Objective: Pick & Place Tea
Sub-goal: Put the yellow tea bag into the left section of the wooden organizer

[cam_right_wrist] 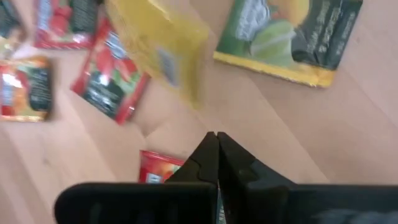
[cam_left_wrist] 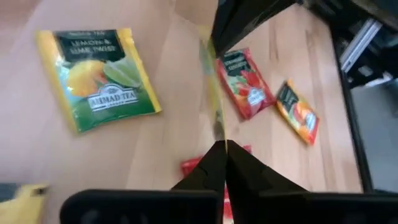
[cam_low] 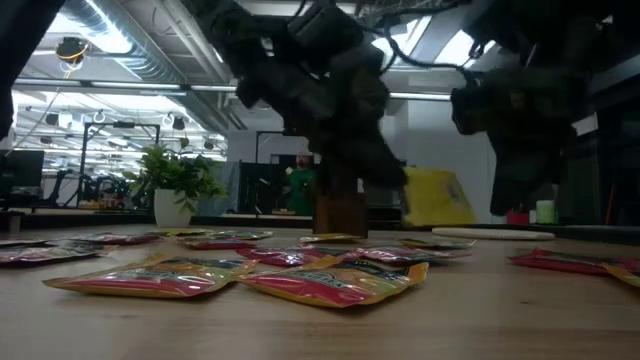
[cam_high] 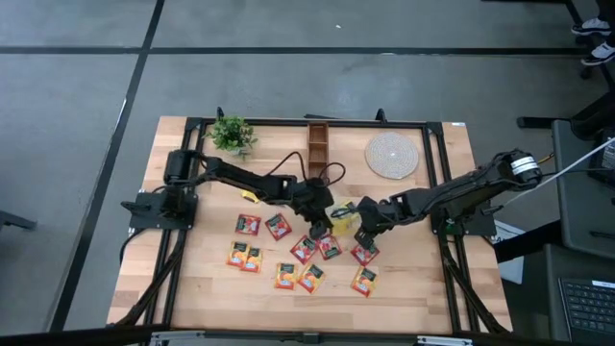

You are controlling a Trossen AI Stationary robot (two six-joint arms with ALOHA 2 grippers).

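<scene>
Both arms meet near the middle of the frame. The left end effector [cam_high: 320,227] is pressed together on a yellow sachet [cam_left_wrist: 214,106], held edge-on above the surface [cam_high: 423,279]. The right end effector [cam_high: 366,234] is pressed together, holding nothing. More tea sachets [cam_high: 288,252] lie spread just below them.

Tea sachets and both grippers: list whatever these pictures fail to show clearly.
- Label of the yellow sachet pinched by the left gripper: blurred in the right wrist view, edge-on in the left wrist view.
- Red sachet: half hidden behind the right gripper.
- Both grippers' tips, low view: dark silhouettes against room lights.
- Sachet count, high view: arms cover some.
</scene>
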